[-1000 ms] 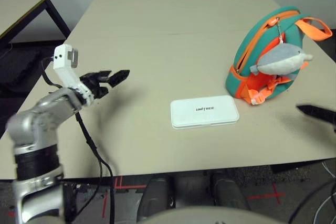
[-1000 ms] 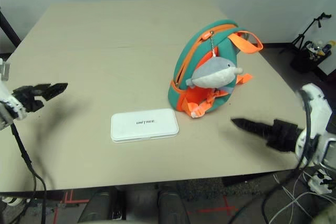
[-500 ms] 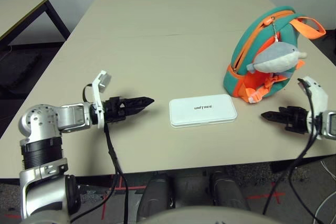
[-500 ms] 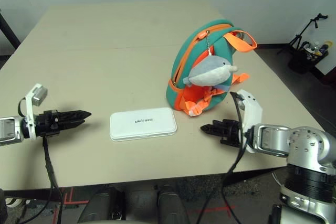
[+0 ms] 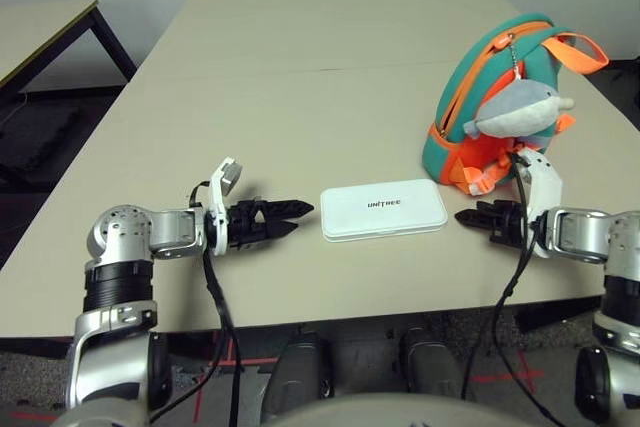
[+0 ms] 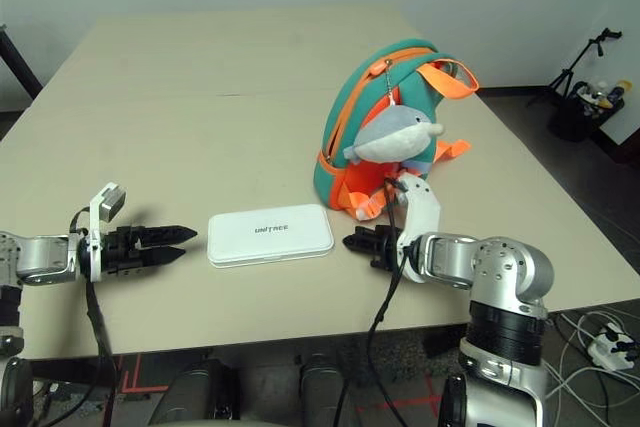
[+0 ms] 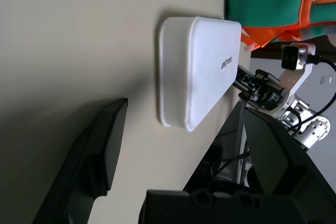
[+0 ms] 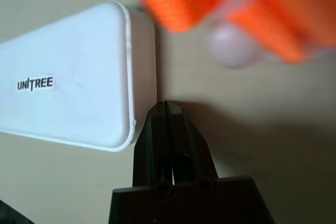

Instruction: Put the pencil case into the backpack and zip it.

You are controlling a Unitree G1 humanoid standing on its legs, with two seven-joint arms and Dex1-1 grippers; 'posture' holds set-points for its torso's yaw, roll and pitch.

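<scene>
Now that both arms have swung in from wide and dropped to table level within the last second, I have the left gripper (image 5: 290, 215) parted just beside one short end of the pencil case (image 5: 383, 211) and the right gripper (image 6: 352, 240) pinched closed, empty, almost touching the other end, so I read this as a squeeze-or-nudge pickup about to start. Case lies flat on the table (image 5: 300, 77), untouched, near the upright backpack (image 5: 480, 97). I can't see anything inside it.
</scene>
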